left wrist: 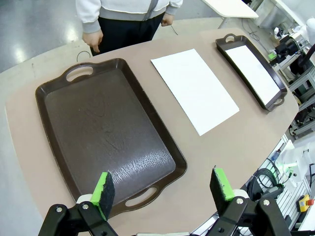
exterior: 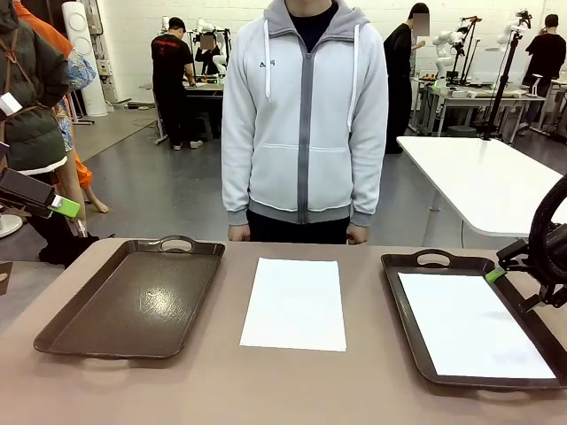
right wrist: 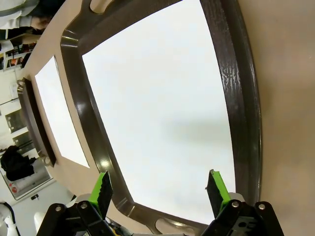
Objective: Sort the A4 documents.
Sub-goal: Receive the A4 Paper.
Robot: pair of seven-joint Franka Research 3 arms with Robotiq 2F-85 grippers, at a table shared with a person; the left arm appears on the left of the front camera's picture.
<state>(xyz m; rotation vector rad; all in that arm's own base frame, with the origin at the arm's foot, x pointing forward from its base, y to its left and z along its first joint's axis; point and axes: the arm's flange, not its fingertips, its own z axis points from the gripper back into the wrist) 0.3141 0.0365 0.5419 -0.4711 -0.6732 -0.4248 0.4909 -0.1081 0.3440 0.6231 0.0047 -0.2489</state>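
Observation:
One of the A4 documents, a white sheet point(exterior: 295, 303), lies flat on the table's middle between two dark brown trays. Another white sheet point(exterior: 469, 323) lies inside the right tray point(exterior: 416, 258). The left tray point(exterior: 133, 301) holds nothing. My left gripper point(left wrist: 162, 189) is open, high above the near handle of the empty tray point(left wrist: 103, 132), and appears at the far left edge point(exterior: 64, 208) in the front view. My right gripper point(right wrist: 160, 191) is open, hovering over the sheet point(right wrist: 162, 113) in the right tray, nothing between its fingers; the front view has it at the right edge point(exterior: 514, 288).
A person in a grey zip hoodie point(exterior: 304, 115) stands at the far table edge, hands point(exterior: 239, 233) hanging by the edge. A white table point(exterior: 487, 181) stands behind at the right. Bare tabletop point(exterior: 221, 390) runs along the front.

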